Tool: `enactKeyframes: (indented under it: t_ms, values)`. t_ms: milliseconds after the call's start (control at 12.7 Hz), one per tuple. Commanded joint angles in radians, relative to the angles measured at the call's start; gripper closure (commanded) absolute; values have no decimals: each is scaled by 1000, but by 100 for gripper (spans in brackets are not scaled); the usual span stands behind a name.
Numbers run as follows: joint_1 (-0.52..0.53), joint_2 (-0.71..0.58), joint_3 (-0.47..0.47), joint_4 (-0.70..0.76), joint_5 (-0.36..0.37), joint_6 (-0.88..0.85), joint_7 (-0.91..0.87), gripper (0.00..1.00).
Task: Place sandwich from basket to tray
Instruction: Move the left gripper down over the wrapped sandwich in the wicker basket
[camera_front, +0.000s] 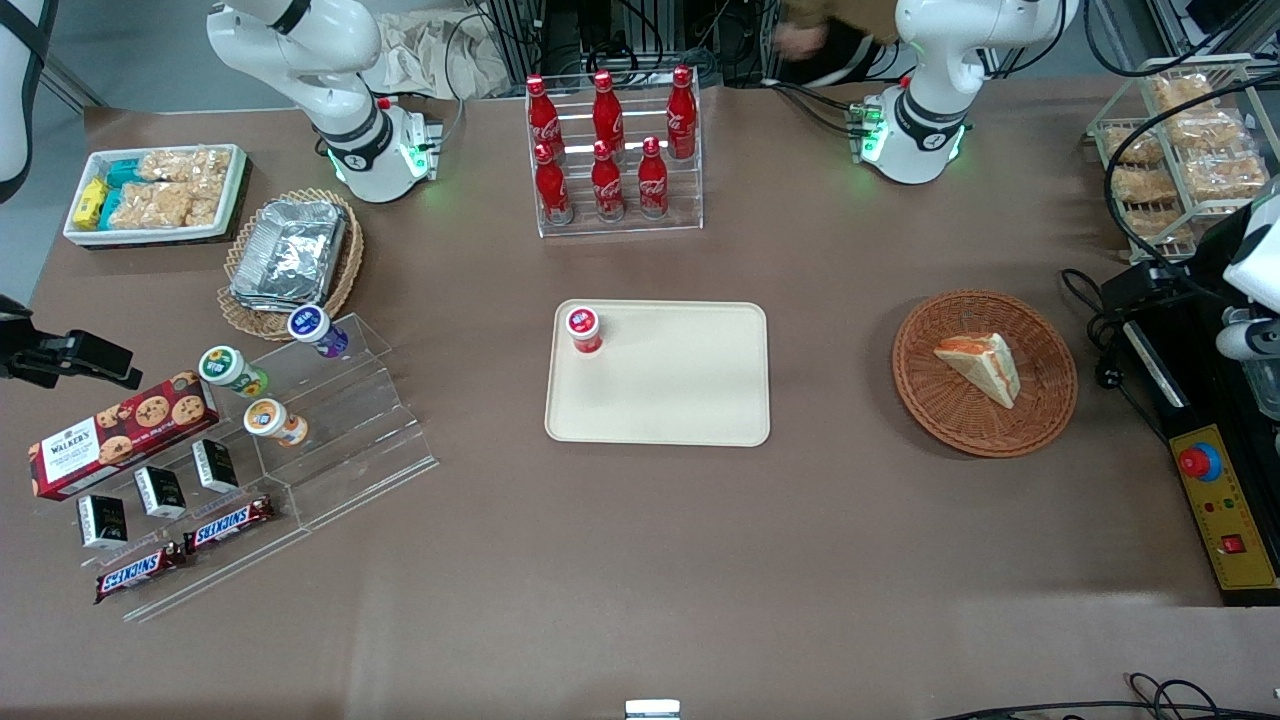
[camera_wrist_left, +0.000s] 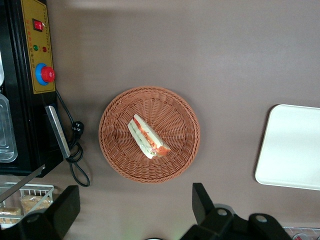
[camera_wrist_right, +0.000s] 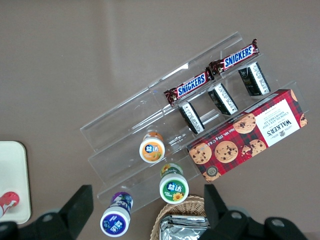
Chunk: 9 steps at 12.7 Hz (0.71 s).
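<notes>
I see the sandwich (camera_front: 981, 366) lying in the basket (camera_front: 930, 400) at mid-right of the front frame, apart from the tray (camera_front: 680, 400) at frame centre on the counter (camera_front: 640, 560). My end effector (camera_wrist_left: 135, 210) hovers above the basket, fingers (camera_wrist_left: 201, 200) spread wide, holding nothing.

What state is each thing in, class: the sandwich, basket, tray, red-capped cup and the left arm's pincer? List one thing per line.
sandwich: lying in the basket, not gripped.
basket: on the table, holding only the sandwich.
tray: flat on the table, no sandwich on it.
red-capped cup: upright in a tray corner.
pincer: open, empty, high above the basket.
</notes>
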Motion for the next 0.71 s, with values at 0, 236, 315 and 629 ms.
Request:
enactKeyframes:
  t_ms: [0,236,315,629]
  values:
    - [5,19,1,19,13,-8,-10,0]
    - [8,35,4,36,-13,-5,-193,0]
    - [7,33,6,28,-12,4,-296,0]
    - [8,-46,10,-200,2,129,-577,0]
